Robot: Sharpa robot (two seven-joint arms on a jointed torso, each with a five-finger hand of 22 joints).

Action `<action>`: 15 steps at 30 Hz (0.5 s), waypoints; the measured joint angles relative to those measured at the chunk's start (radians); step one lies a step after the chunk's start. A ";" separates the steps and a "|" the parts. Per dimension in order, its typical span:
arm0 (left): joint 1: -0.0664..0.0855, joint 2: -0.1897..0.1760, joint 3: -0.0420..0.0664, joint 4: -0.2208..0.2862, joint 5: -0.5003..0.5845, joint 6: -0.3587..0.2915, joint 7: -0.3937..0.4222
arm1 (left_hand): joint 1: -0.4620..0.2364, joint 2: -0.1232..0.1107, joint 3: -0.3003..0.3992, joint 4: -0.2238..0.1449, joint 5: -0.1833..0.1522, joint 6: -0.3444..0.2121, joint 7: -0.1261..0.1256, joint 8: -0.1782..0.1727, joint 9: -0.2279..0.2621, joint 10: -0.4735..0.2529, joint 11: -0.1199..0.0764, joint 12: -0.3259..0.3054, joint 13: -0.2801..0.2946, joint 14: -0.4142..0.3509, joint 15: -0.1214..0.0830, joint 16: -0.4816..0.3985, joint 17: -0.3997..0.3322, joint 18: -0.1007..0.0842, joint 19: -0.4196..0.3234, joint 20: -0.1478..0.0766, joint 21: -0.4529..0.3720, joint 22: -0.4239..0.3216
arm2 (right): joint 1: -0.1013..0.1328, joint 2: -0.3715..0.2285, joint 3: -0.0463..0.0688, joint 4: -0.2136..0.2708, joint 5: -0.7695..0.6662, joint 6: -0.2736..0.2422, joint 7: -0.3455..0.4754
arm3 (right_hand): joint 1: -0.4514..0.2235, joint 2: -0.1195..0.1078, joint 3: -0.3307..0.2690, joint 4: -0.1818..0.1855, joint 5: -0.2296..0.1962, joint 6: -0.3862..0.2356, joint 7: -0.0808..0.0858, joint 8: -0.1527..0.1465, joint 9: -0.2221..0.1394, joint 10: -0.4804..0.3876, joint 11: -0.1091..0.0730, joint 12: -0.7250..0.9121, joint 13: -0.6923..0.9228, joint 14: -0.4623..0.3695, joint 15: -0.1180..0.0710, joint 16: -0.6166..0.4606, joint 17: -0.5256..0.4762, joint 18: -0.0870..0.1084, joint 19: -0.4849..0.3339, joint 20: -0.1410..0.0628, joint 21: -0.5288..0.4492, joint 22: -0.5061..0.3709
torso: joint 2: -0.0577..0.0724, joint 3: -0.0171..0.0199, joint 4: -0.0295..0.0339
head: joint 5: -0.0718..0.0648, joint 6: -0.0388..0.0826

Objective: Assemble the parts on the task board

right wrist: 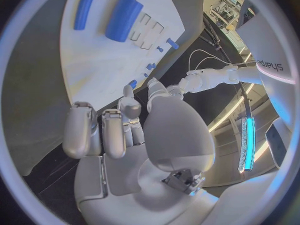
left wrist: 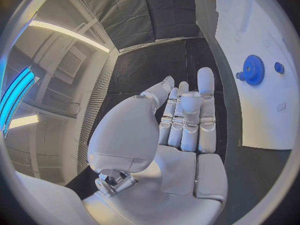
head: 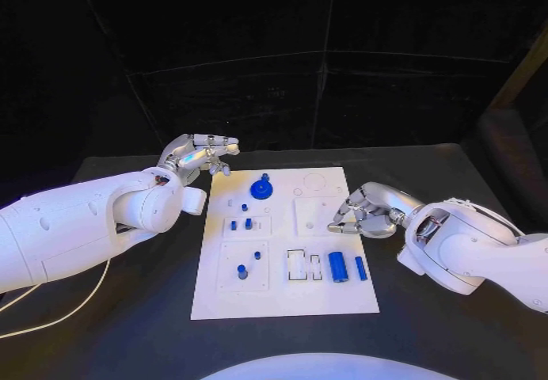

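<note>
We see the white rectangular task board (head: pixel 286 305) mid-table, with bare black table (head: pixel 457 332) on both its long sides. Our left hand (head: pixel 201 155) hovers off the board's far left corner, fingers extended, empty; its wrist view shows the blue toothed gear (left wrist: pixel 253 69) nearby. Our right hand (head: pixel 363 214) sits at the board's right edge, fingers curled, holding nothing, near the thick blue cylinder (head: pixel 338 266).
</note>
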State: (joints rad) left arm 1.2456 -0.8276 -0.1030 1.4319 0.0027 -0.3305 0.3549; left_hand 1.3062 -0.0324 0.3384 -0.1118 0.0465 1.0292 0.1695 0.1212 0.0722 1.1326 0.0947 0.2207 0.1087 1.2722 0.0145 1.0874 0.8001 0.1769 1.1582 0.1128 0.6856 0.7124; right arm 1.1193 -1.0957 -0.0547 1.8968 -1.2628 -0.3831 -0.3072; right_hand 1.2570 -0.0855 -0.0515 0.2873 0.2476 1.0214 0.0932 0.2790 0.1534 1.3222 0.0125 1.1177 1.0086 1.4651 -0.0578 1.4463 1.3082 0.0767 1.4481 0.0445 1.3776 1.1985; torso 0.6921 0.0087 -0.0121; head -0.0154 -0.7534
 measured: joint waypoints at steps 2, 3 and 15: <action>-0.001 -0.001 0.000 0.001 0.000 0.000 0.000 | 0.000 0.000 0.000 0.000 0.000 0.000 0.000 0.000 0.000 0.000 0.000 0.000 0.000 0.000 0.000 0.000 0.000 0.000 0.000 0.000 0.000 0.000 | -0.008 -0.015 -0.004 0.011 -0.012 0.001 -0.036 | 0.000 0.000 -0.015 0.001 0.000 -0.004 0.003 0.005 0.005 0.000 0.000 0.020 0.028 0.000 0.000 0.000 0.000 0.000 0.000 0.000 0.000 0.001 | -0.002 0.0000 -0.0017 | -0.005 -0.001; -0.001 -0.002 0.000 0.002 0.000 0.000 0.000 | 0.000 0.000 0.000 0.000 0.000 0.000 0.000 0.000 0.000 0.000 0.000 0.000 0.000 0.000 0.000 0.000 0.000 0.000 0.000 0.000 0.000 0.000 | -0.011 -0.022 -0.007 0.016 -0.019 0.002 -0.051 | 0.000 0.000 -0.023 0.001 0.000 -0.007 0.000 0.010 0.008 0.004 0.004 0.027 0.038 0.000 0.000 0.000 0.000 0.000 0.000 0.000 0.000 0.001 | -0.003 -0.0005 -0.0031 | -0.007 -0.002; -0.005 -0.006 -0.002 0.008 0.000 0.000 0.000 | 0.000 0.000 0.000 0.000 0.000 0.000 0.000 0.000 0.000 0.000 0.000 0.000 0.001 0.000 0.000 0.000 0.000 0.000 0.000 0.000 0.000 0.000 | -0.042 -0.042 -0.027 0.051 -0.114 0.041 -0.186 | -0.038 0.001 -0.093 0.005 -0.023 -0.032 0.003 0.035 0.033 0.003 0.004 0.049 0.092 0.000 0.000 0.000 0.000 0.000 0.000 0.000 0.000 0.000 | -0.006 -0.0012 -0.0067 | -0.021 -0.010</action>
State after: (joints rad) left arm 1.2406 -0.8341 -0.1047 1.4396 0.0027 -0.3308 0.3552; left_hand 1.3062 -0.0324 0.3383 -0.1118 0.0465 1.0292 0.1695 0.1212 0.0722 1.1326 0.0947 0.2207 0.1096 1.2722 0.0145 1.0874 0.8002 0.1769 1.1581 0.1127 0.6856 0.7125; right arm 1.0772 -1.1376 -0.0821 1.9482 -1.3768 -0.3425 -0.4933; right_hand 1.2186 -0.0846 -0.1450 0.2927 0.2242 0.9890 0.0965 0.3143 0.1860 1.3257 0.0161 1.1664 1.1006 1.4650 -0.0577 1.4463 1.3080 0.0769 1.4479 0.0446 1.3776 1.1990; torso 0.6863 0.0075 -0.0188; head -0.0367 -0.7630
